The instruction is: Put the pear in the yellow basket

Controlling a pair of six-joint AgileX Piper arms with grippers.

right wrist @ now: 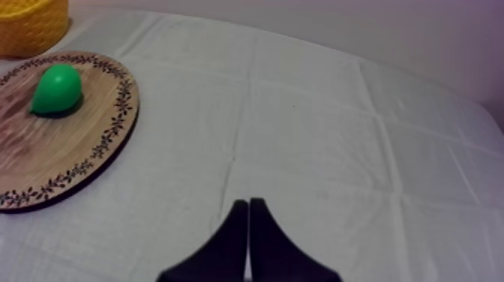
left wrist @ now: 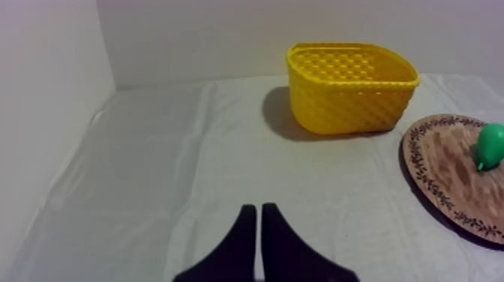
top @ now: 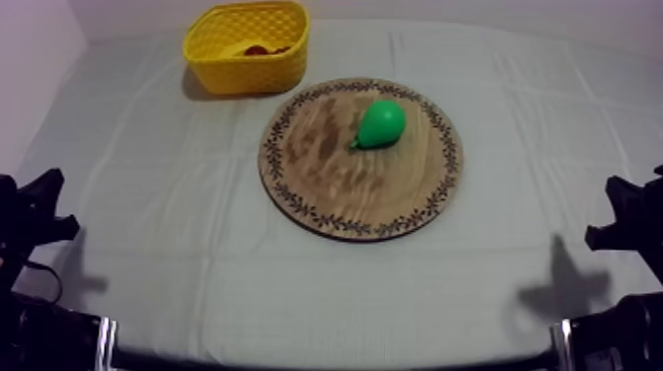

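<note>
Pear [top: 381, 123]: green, lying on its side on the wooden board [top: 326, 192], in the board's far right part, with the narrow end turned toward the board's middle.

Wooden board: flat on the counter [top: 197, 257], about central, patterned rim unobstructed.

Yellow basket [top: 247, 64]: upright on the counter beyond the board, at the far left, near the board's rim. A small red fruit [top: 258, 49] lies inside it (partly hidden by the basket wall).

Left tool [left wrist: 259, 206]: fingers pressed together in a narrow wedge, nothing held. It is raised over bare cloth at the counter's left side, well apart from basket and board.

Right tool [right wrist: 248, 201]: same condition, a narrow wedge gripping nothing, over bare cloth at the right side, well apart from the board and the pear.
</note>
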